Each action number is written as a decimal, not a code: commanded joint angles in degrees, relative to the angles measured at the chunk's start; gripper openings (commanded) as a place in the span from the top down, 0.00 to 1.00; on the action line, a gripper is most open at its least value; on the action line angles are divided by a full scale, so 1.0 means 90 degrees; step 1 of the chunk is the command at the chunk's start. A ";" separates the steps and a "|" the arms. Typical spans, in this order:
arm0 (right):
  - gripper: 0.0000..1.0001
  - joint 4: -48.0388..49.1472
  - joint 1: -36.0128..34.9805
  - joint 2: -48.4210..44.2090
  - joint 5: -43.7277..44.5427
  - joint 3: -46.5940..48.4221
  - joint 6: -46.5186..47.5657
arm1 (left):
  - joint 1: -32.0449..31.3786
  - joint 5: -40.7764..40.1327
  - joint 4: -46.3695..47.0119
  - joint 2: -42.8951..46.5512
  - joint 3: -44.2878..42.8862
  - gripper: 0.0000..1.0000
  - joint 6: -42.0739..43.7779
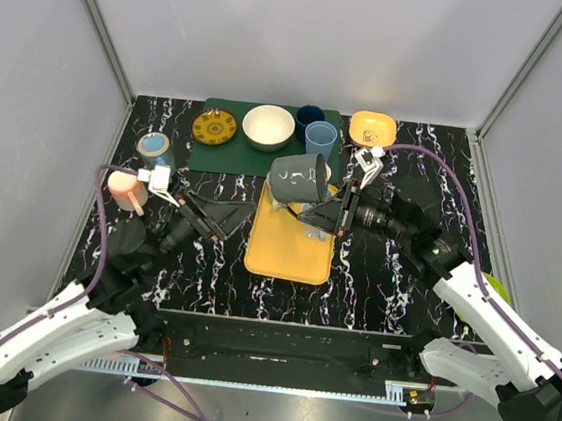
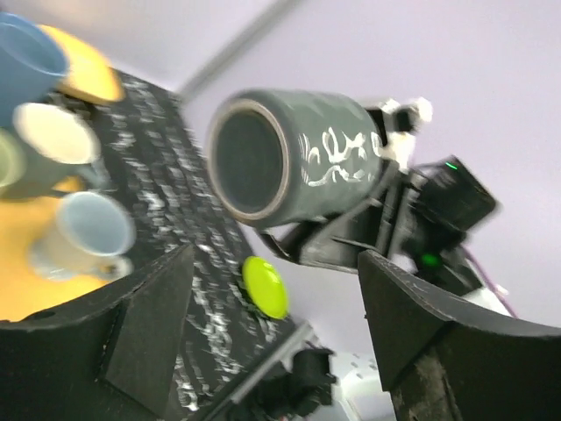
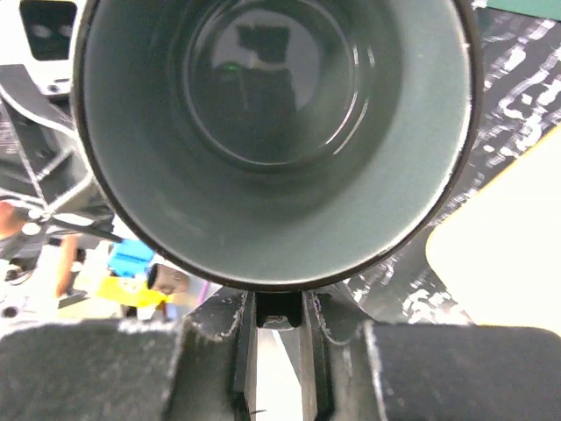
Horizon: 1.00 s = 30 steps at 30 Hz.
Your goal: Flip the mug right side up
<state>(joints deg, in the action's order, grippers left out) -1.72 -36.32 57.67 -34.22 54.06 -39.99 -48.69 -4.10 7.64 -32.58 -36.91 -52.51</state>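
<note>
The mug (image 1: 300, 175) is dark grey with white squiggles. It hangs tilted on its side above the far end of the yellow tray (image 1: 291, 242). My right gripper (image 1: 323, 213) is shut on its handle. In the right wrist view its open mouth (image 3: 276, 132) faces the camera, and the handle sits pinched between the fingers at my right gripper (image 3: 279, 307). In the left wrist view the mug (image 2: 298, 158) shows its base end. My left gripper (image 1: 222, 219) is open and empty just left of the tray, and in its own view (image 2: 276, 329) it points toward the mug.
A green mat (image 1: 228, 155) at the back holds a patterned plate (image 1: 214, 126), a white bowl (image 1: 268, 126) and two blue cups (image 1: 320, 137). An orange bowl (image 1: 372, 130) stands at the back right. A pink cup (image 1: 125, 191) and a jar (image 1: 154, 146) stand at the left. A lime disc (image 2: 263, 287) lies at the right.
</note>
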 commanded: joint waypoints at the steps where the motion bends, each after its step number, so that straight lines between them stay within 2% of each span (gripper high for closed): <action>1: 1.00 -0.1779 -0.0300 0.0221 0.1465 0.0905 0.1606 | 0.0019 -0.2691 -0.3406 0.0416 -0.0673 0.21 0.0308; 3: 1.00 -0.2415 -0.0747 0.0418 0.2341 0.1072 0.1990 | 0.0019 -0.3592 -0.4389 0.0456 -0.0820 0.21 -0.0131; 4: 1.00 -0.2552 -0.0885 0.0631 0.2588 0.1112 0.2214 | 0.0019 -0.3752 -0.5041 0.0456 -0.0821 0.21 -0.0258; 10: 1.00 -0.2856 -0.1647 0.1578 0.4005 0.1141 0.2558 | 0.0019 -0.4397 -0.5965 0.0514 -0.0802 0.21 -0.0699; 18: 1.00 -0.3071 -0.2039 0.2849 0.4914 0.1648 0.2558 | 0.0009 -0.4730 -0.6307 0.1041 -0.0763 0.21 -0.0757; 30: 1.00 -0.3100 -0.2088 0.4480 0.5150 0.2225 0.2432 | 0.0019 -0.4837 -0.6561 0.1345 -0.0723 0.21 -0.0718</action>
<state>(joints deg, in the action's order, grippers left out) -32.77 -54.54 96.03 9.45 70.46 -17.91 -48.62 -44.95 -51.11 -20.60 -42.52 -59.92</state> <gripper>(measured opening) 0.219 0.784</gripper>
